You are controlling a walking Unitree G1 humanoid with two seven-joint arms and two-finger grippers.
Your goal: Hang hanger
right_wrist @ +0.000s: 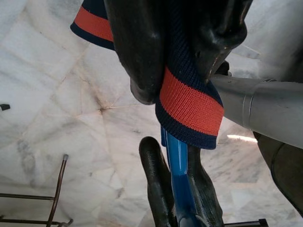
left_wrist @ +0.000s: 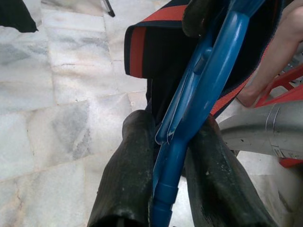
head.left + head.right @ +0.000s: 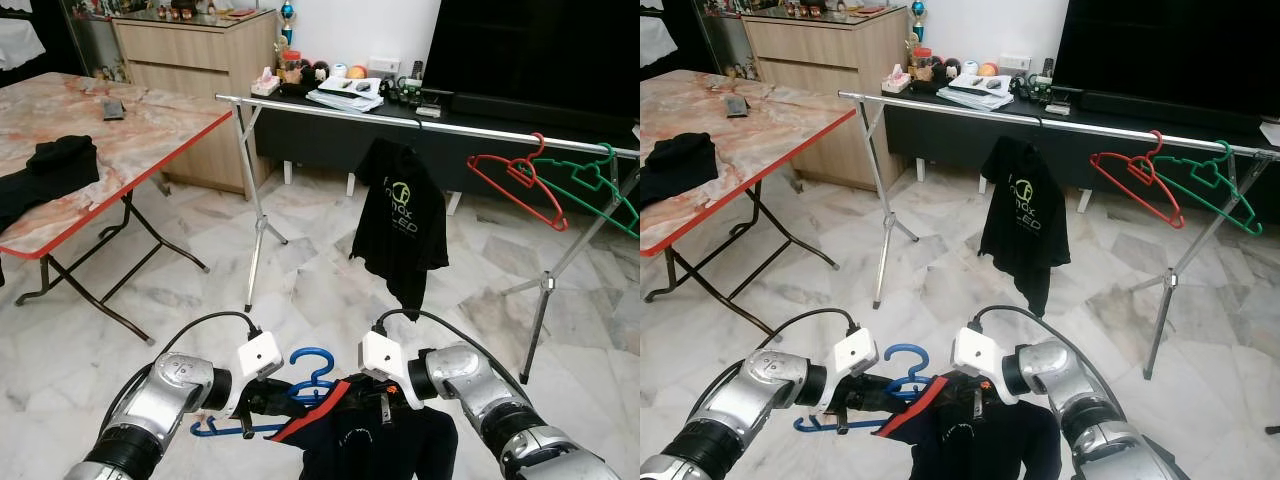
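so the left gripper (image 3: 262,400) is clamped on the blue hanger (image 3: 300,385), fingers pressed tight either side of its bar, clear in the left wrist view. the right gripper (image 3: 375,400) is pinching the dark shirt with the red-striped collar (image 3: 375,440) that's draped over that hanger, knit band squeezed between its fingers. both are low in front of the robot over the marble floor (image 3: 300,280), hanger lying roughly crosswise between the two arms with its hook poking up and forward.

the clothes rail (image 3: 420,122) is ahead and well above the grippers, running left to right. a black t-shirt (image 3: 400,225) hangs around its middle, a red hanger (image 3: 520,185) and a green hanger (image 3: 590,185) near its right end. i'd guess the open stretch near the left end is the spot, so the left arm is the closer one for hooking it on.
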